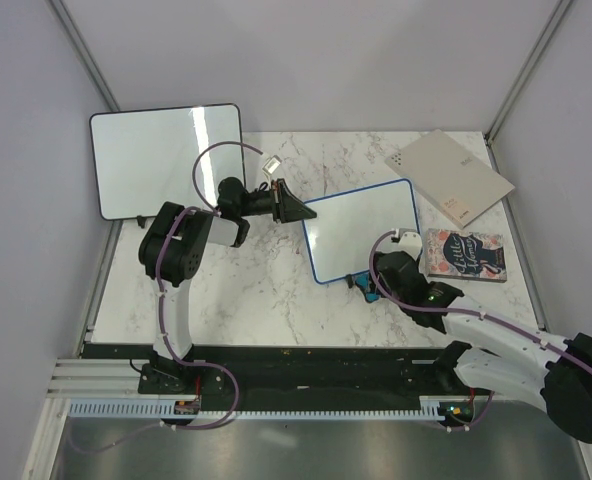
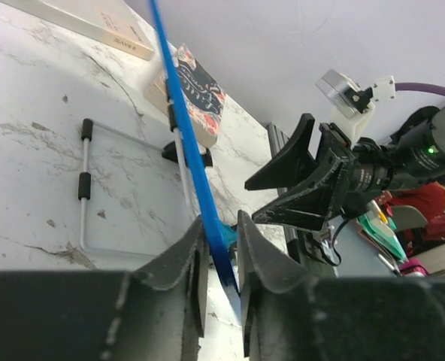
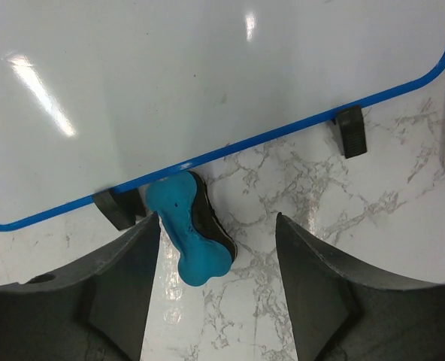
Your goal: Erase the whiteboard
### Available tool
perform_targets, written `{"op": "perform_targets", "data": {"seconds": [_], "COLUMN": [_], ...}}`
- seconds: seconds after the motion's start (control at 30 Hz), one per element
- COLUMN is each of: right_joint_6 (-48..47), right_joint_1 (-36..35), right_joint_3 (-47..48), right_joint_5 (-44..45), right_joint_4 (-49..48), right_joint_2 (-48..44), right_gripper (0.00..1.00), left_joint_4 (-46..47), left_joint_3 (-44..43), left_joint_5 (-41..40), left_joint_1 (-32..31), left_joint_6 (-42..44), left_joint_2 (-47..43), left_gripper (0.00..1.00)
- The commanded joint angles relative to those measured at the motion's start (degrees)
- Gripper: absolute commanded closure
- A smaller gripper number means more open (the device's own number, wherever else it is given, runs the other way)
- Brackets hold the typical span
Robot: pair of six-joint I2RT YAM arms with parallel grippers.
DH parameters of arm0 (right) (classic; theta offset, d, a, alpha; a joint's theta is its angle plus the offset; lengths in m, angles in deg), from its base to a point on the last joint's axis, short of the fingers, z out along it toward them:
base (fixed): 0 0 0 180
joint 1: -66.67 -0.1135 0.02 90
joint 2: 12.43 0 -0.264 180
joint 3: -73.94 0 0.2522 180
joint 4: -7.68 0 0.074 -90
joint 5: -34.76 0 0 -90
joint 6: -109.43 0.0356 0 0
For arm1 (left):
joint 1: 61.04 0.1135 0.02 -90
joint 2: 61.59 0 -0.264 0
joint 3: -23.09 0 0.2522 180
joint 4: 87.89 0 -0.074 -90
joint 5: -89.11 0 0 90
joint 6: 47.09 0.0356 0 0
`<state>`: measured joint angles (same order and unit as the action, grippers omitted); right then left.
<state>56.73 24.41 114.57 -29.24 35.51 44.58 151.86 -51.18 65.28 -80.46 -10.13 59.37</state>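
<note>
The small blue-framed whiteboard [image 1: 361,230] stands mid-table on black feet [image 3: 350,131]; its face [image 3: 207,75] looks blank. My left gripper [image 1: 294,208] is shut on the board's left edge, and the blue frame [image 2: 192,158] runs between its jaws [image 2: 221,244]. A blue eraser [image 3: 191,229] with a black felt side lies on the table against the board's near edge; it also shows in the top view [image 1: 361,287]. My right gripper [image 3: 216,248] is open, low over the eraser, which lies between the fingers, closer to the left one. The right gripper also shows in the top view [image 1: 376,280].
A larger black-framed whiteboard [image 1: 166,158] leans at the back left. A beige notebook [image 1: 449,175] lies at the back right. A paperback book [image 1: 463,255] lies just right of the blue board. The right arm's head [image 2: 313,180] shows in the left wrist view.
</note>
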Motion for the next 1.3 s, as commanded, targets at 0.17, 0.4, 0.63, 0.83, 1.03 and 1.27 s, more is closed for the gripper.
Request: {"op": "perform_targets", "data": {"seconds": [0.17, 0.4, 0.63, 0.83, 1.03, 1.27], "right_joint_6": [1.2, 0.8, 0.4, -1.5, -2.1, -1.5], "right_joint_1": [0.0, 0.1, 0.0, -0.1, -0.9, -1.7], "right_joint_3": [-1.2, -1.3, -2.1, -2.0, -1.0, -1.5], "right_joint_5": [3.3, 2.0, 0.8, -3.5, -6.4, -2.5], "right_joint_4": [-2.1, -3.0, -6.1, -9.7, -10.6, -8.7], "right_joint_2": [-2.3, -2.3, 1.0, 2.8, 4.2, 3.1], "right_gripper": [0.30, 0.32, 0.32, 0.35, 0.36, 0.37], "left_joint_4": [14.8, 15.3, 15.6, 17.2, 20.3, 21.0], "left_joint_3": [-0.9, -0.3, 0.9, 7.1, 10.7, 14.5], "left_joint_5": [-1.0, 0.4, 1.2, -0.5, -1.2, -1.1], "left_joint_1": [0.0, 0.1, 1.0, 3.0, 4.7, 5.6], "left_joint_6": [-1.4, -1.4, -1.2, 2.2, 1.9, 2.5], "left_joint_2": [-2.6, -3.1, -3.6, -5.0, -5.7, -8.7], "left_gripper": [0.66, 0.60, 0.55, 0.51, 0.48, 0.46]}}
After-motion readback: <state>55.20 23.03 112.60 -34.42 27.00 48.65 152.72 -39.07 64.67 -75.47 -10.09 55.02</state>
